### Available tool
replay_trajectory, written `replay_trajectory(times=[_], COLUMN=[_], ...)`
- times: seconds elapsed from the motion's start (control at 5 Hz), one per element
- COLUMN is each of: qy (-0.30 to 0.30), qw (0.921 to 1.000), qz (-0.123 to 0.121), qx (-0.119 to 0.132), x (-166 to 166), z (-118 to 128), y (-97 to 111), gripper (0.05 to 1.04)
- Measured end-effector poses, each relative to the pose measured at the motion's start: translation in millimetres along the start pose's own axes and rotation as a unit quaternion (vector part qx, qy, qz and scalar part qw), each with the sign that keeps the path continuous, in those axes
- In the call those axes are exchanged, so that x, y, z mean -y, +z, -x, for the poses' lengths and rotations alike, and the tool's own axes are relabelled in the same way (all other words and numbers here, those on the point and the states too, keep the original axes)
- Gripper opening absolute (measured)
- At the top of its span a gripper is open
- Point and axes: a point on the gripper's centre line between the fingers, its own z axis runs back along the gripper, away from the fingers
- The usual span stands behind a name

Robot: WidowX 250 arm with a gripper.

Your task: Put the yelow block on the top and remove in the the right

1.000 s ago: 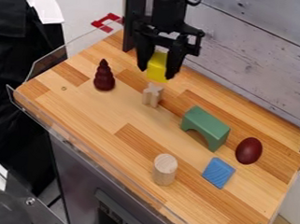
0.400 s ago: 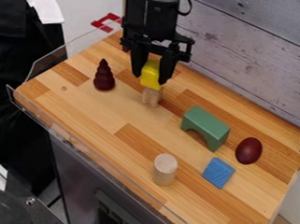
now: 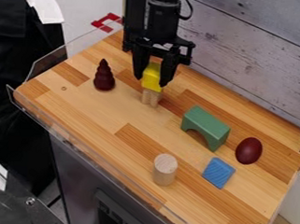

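The black gripper [image 3: 154, 81] hangs over the back left part of the wooden table, shut on the yellow block [image 3: 152, 77], with one finger on either side of it. Directly below the yellow block stands a small pale wooden piece [image 3: 150, 98]. The yellow block hides the top of this piece, and the two look to be touching or nearly so.
A dark red cone-shaped piece [image 3: 104, 76] stands left of the gripper. To the right are a green arch [image 3: 205, 126], a dark red egg [image 3: 249, 151] and a blue block [image 3: 218, 173]. A pale cylinder [image 3: 165, 169] stands near the front edge of the table [image 3: 102, 112].
With the yellow block in it, the gripper has come down and a little left, over the small pale piece. The other pieces have stayed where they were.
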Motion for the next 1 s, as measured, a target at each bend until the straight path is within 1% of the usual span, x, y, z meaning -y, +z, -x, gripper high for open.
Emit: replay_trajectory(times=[0.2, 0.4, 0.6, 0.8, 1.0], qy=[-0.002, 0.005, 0.009, 0.016, 0.023], qw=[1.0000, 0.9999, 0.9998, 0.9999, 0.9988], qz=[0.002, 0.004, 0.000, -0.001, -0.009], qx=[-0.009, -0.012, -0.018, -0.005, 0.042], x=[0.8, 1.8, 0.4, 0.6, 3.2], z=[-1.8, -5.7, -4.8, -4.8, 5.6], y=[-6.0, -6.7, -8.6, -0.3, 34.2], gripper=[0.565, 0.643, 0.934, 1.001, 0.999])
